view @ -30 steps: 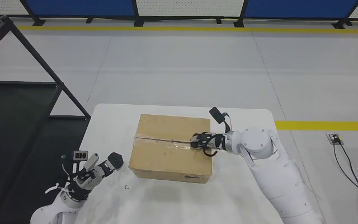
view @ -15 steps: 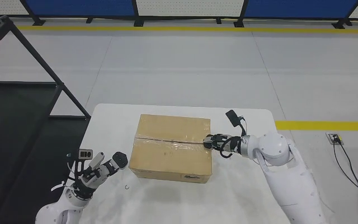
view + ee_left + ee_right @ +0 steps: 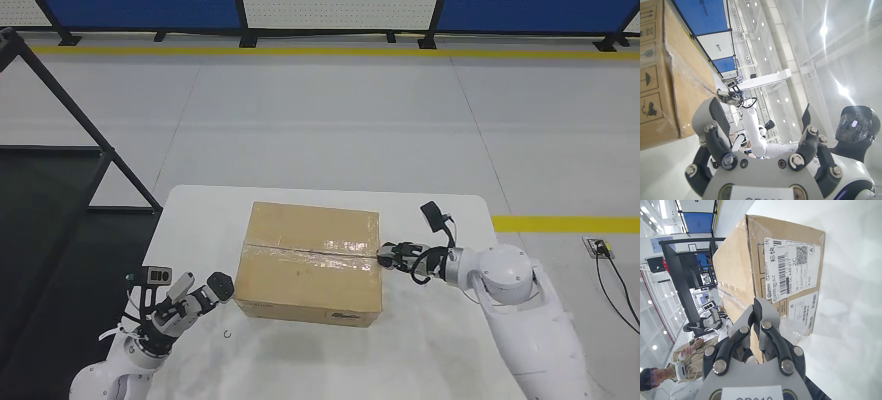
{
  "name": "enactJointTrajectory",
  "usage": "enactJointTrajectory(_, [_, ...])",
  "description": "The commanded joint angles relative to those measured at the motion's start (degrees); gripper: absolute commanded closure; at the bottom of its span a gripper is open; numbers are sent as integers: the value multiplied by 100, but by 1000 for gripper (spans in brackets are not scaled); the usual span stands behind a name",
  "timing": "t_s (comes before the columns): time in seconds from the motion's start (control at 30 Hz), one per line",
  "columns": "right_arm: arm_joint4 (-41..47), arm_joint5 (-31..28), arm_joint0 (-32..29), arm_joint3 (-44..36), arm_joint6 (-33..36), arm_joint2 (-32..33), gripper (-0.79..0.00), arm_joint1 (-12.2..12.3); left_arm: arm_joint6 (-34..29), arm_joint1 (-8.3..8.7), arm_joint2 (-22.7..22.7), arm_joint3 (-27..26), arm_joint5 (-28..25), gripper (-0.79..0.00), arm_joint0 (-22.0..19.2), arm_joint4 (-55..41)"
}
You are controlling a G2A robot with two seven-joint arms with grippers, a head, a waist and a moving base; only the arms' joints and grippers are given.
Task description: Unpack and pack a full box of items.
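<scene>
Box (image 3: 310, 262) taped shut, on desk (image 3: 200, 212) | left hand (image 3: 217, 289) released, beside box | right hand (image 3: 756, 308) clenched at tape seam end

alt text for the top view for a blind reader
A closed, taped cardboard box sits on a white table. The right gripper, shut, is at one end of the box's top seam; the left gripper, open, is near the opposite end.

Left gripper (image 3: 761, 110), fingers (image 3: 719, 113) apart; right gripper (image 3: 755, 307), fingers (image 3: 758, 316) together.
</scene>
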Motion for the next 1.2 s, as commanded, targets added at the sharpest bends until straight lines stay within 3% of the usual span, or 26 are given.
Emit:
enactJointTrajectory(0.0, [40, -13, -13, -9, -9, 12, 0, 13, 5, 4, 4, -6, 8, -785, 1, 15])
enactJointTrajectory(0.33, [116, -1, -34, -42, -43, -81, 0, 66, 40, 22, 18, -15, 1, -785, 5, -1])
enactJointTrajectory(1.0, [394, -17, 305, 637, -290, -445, 0, 73, 37, 60, 26, 49, 30, -785, -45, -48])
enactJointTrajectory(1.17, [659, -266, 199, 209, -660, -159, 0, 115, 16, 72, 6, 69, 44, -785, -61, -68])
